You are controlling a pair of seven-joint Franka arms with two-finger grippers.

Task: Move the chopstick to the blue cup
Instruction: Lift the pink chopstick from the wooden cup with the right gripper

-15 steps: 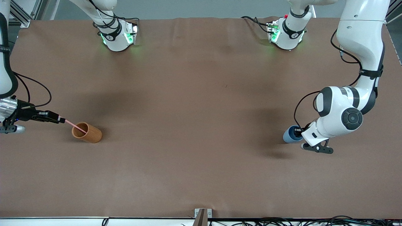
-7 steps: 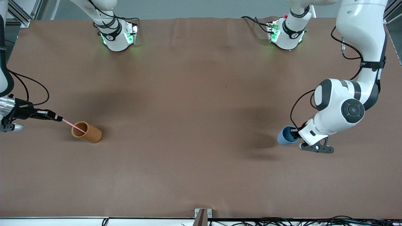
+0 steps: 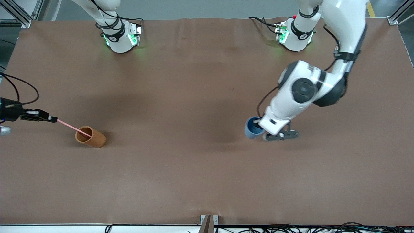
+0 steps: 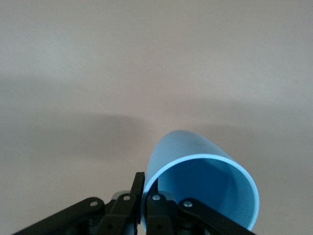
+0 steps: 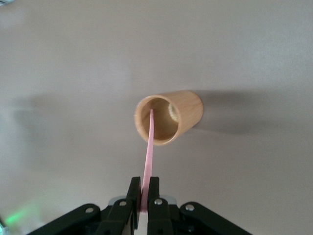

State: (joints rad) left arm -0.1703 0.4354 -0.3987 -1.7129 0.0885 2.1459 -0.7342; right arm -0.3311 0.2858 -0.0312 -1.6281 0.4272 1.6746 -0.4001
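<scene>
My right gripper (image 3: pixel 55 120) (image 5: pixel 145 188) is shut on the pale-pink chopstick (image 3: pixel 72 127) (image 5: pixel 148 152) at the right arm's end of the table. The stick's tip still points into the mouth of the orange-brown cup (image 3: pixel 91 137) (image 5: pixel 168 117), which stands upright on the table. My left gripper (image 3: pixel 258 124) (image 4: pixel 145 188) is shut on the rim of the blue cup (image 3: pixel 252 127) (image 4: pixel 203 183), one finger inside and one outside. It holds the cup tilted over the table's middle, toward the left arm's end.
The brown table mat (image 3: pixel 181 97) is bare between the two cups. The arm bases (image 3: pixel 121 37) (image 3: pixel 294 35) stand along the table's edge farthest from the front camera. A small bracket (image 3: pixel 208 221) sits at the edge nearest that camera.
My left gripper has carried the blue cup up off the table and toward the table's middle. My right gripper has drawn the chopstick farther out of the orange-brown cup.
</scene>
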